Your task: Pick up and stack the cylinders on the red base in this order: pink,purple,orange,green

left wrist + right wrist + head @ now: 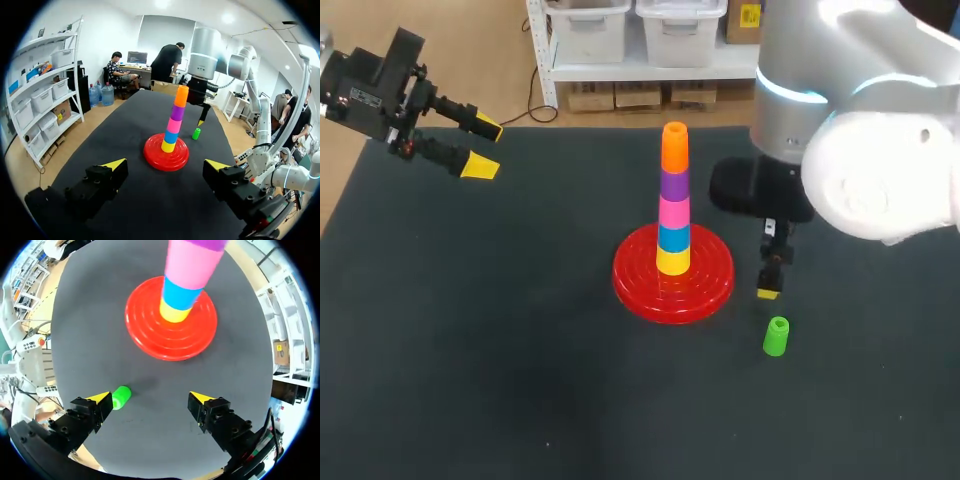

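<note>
Green cylinder (776, 336): small, bright green, hollow at the top; upright on the table (470, 350), nearest to the robot, alone, apart from the red base and on its right.
Right gripper (150, 398): fingers spread wide, nothing between them held; pointing down at the table just beyond the green cylinder. In the wrist view the cylinder sits below, just beside one yellow tip.
Right arm (880, 180): white, entering from the right, hanging over the table's far right part.
Red base (710, 285): round, glossy red disc with concentric ridges, flat on the table near its middle, beside the right gripper.
Load on the base: five cylinders in one upright, tapering tower at the disc's centre.
Order from the bottom: yellow cylinder (672, 262), blue cylinder (672, 238), pink cylinder (673, 212), purple cylinder (674, 184), orange cylinder (675, 147) on top, open at its upper end.
Left gripper (484, 148): fingers wide apart, empty; raised over the table's far left corner, well apart from the tower, aimed towards it.
</note>
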You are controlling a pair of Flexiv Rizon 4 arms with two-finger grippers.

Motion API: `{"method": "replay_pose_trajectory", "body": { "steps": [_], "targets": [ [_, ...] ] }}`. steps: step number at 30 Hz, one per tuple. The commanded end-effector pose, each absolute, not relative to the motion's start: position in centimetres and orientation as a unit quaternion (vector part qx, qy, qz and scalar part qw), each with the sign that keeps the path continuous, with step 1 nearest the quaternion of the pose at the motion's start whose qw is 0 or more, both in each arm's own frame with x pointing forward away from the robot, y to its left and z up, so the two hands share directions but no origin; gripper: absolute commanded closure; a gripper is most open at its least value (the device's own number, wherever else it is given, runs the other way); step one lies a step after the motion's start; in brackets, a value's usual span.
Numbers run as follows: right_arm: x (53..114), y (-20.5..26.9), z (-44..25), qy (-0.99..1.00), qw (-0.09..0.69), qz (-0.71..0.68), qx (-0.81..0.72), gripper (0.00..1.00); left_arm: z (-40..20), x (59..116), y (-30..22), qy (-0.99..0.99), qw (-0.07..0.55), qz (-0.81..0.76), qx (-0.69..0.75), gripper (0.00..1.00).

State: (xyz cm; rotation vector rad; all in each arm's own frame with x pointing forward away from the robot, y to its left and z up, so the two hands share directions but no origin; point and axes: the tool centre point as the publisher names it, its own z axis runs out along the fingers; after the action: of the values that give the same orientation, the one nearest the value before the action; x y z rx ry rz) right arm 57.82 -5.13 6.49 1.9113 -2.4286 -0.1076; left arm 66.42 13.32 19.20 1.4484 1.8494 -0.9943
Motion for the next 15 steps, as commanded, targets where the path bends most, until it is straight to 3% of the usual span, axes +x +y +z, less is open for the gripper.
{"method": "replay_pose_trajectory", "body": {
  "steps": [1,15],
  "targets": [
    [56.0,-5.7,6.5,-0.782,0.005,-0.032,0.622,0.00,19.1,66.3,13.4,0.692,0.294,-0.373,0.543,0.00],
    [54.2,-5.5,4.2,-0.772,0.018,-0.013,0.636,0.00,19.1,66.3,13.4,0.692,0.294,-0.373,0.543,0.00]
  ]
}}
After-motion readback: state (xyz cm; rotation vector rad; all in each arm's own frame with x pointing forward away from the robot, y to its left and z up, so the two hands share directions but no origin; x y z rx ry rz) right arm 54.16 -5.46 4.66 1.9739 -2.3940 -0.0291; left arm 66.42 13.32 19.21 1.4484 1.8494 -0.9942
